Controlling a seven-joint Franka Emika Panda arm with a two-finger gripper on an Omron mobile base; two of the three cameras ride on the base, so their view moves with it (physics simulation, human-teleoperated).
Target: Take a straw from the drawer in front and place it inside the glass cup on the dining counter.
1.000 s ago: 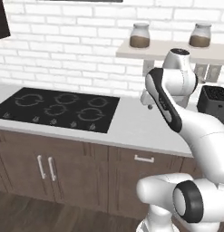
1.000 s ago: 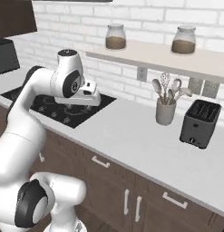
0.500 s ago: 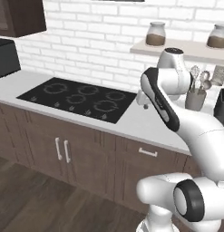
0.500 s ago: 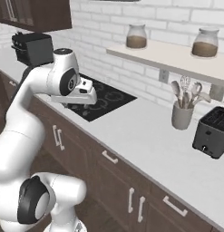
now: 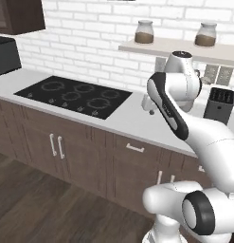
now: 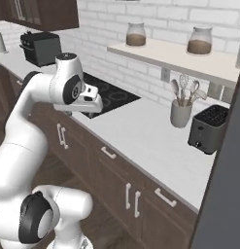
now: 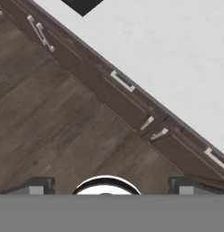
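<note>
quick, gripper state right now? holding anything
gripper: open, jaws wide apart, holding nothing; it looks down over the floor in front of the cabinets.

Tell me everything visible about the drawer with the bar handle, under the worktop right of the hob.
The drawer is dark-brown wood with a flat front and a slim silver horizontal bar handle. It is shut, flush with the cabinet fronts, just under the pale worktop, beside the black hob and above cabinet doors. Nothing touches it; the open gripper hangs above the floor, apart from it. The contents are hidden.
</note>
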